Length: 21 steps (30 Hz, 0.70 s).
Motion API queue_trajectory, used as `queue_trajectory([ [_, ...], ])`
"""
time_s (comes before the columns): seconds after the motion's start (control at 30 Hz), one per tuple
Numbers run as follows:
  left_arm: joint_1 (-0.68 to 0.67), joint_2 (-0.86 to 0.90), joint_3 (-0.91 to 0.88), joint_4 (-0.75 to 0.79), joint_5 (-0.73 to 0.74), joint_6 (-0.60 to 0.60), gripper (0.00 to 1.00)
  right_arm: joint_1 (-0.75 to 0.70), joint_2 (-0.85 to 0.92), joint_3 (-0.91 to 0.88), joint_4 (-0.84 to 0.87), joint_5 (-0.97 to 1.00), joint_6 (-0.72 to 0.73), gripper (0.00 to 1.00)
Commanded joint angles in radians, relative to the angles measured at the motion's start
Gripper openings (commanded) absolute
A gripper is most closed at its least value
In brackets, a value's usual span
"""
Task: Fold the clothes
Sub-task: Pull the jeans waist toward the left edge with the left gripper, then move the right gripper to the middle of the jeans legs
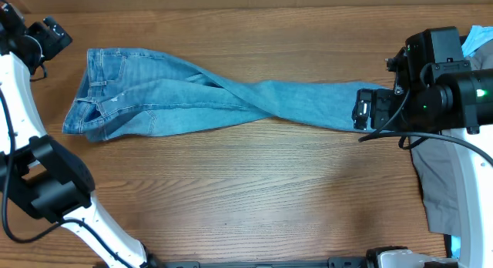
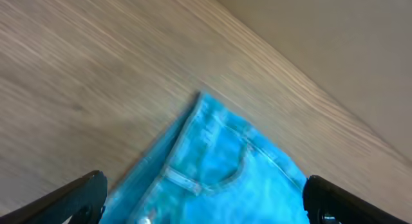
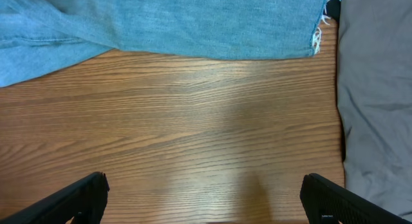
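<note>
The left gripper (image 2: pixel 207 201) stands wide and empty, with the waistband corner of the long light-blue denim jeans (image 1: pixel 192 98) just ahead of its spread fingers. The right gripper (image 3: pixel 205 198) gapes empty over the brown wooden table (image 3: pixel 193 121). The jeans' frayed hem lies ahead of it, and crumpled grey trousers (image 3: pixel 376 108) lie beyond its right finger.

From overhead, looks straight down on the whole table (image 1: pixel 254 183) from far. From the left wrist, peers close at the jeans (image 2: pixel 219 166), waistband corner; from the right wrist, at their hem, both spots shared with overhead.
</note>
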Motion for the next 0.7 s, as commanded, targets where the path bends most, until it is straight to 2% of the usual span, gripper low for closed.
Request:
queue_trajectory([
  [0.0, -0.070, -0.146, 0.042, -0.132, 0.032, -0.011, 1.00, -0.001, -0.005, -0.003, 0.015, 0.013, 0.001, 1.00],
  [0.13, -0.109, -0.167, 0.042, -0.418, -0.014, -0.009, 1.00, -0.001, -0.005, -0.003, 0.042, 0.002, 0.000, 1.00],
  [0.33, -0.168, -0.167, 0.039, -0.639, 0.060, 0.153, 1.00, -0.001, 0.023, -0.004, 0.095, -0.041, -0.005, 1.00],
  [0.37, -0.175, -0.167, 0.039, -0.671, 0.043, 0.172, 1.00, 0.003, 0.035, -0.004, 0.117, -0.101, -0.057, 1.00],
  [0.47, -0.177, -0.171, 0.039, -0.708, 0.062, 0.178, 1.00, 0.030, 0.092, -0.005, 0.177, -0.357, -0.330, 1.00],
  [0.53, -0.179, -0.183, 0.039, -0.716, 0.109, 0.193, 0.97, 0.050, 0.124, -0.005, 0.182, -0.376, -0.415, 1.00],
  [0.6, -0.188, -0.209, 0.039, -0.718, 0.150, 0.219, 0.90, 0.071, 0.162, -0.005, 0.183, -0.372, -0.440, 0.97],
  [0.67, -0.213, -0.265, 0.039, -0.715, 0.144, 0.248, 0.86, 0.099, 0.212, -0.005, 0.171, -0.369, -0.503, 0.90],
])
